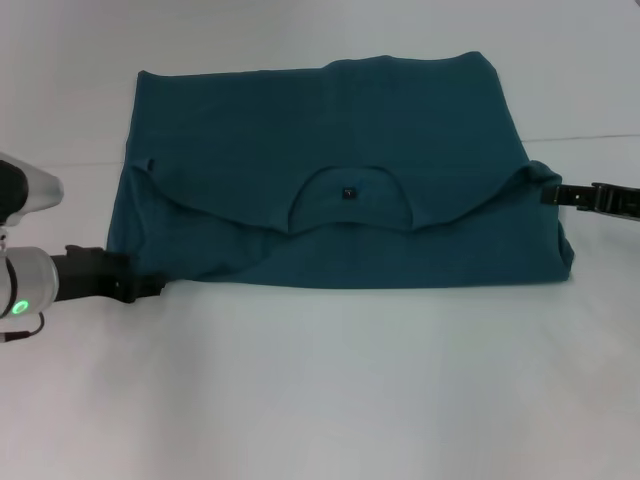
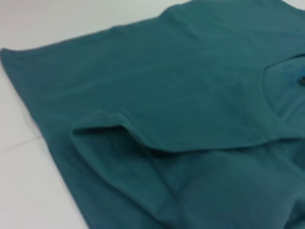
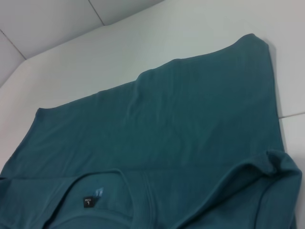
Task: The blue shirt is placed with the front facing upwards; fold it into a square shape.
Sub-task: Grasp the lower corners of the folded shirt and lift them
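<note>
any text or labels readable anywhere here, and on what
"L": on the small dark neck tag inside the collar of the blue shirt, with a line above it too small to read.
Pale print beside the tag: blurred, unreadable.
No chest lettering shows.

The left gripper meets the near left corner of the blue shirt in the head view, and its tips are too dark and small against the cloth to tell how the jaws stand; the arm behind it is cut off by the picture's left edge. The right gripper touches the shirt's raised right fold, its tip lost in the cloth, and its arm runs off the right edge. The shirt's chest lettering is hidden, since the cloth is folded over itself. Neither wrist view shows its own fingers. In the right wrist view the neck label carries print too small to read, and the shirt is cut off at the lower edge. The left wrist view is blurred toward its near side.
</note>
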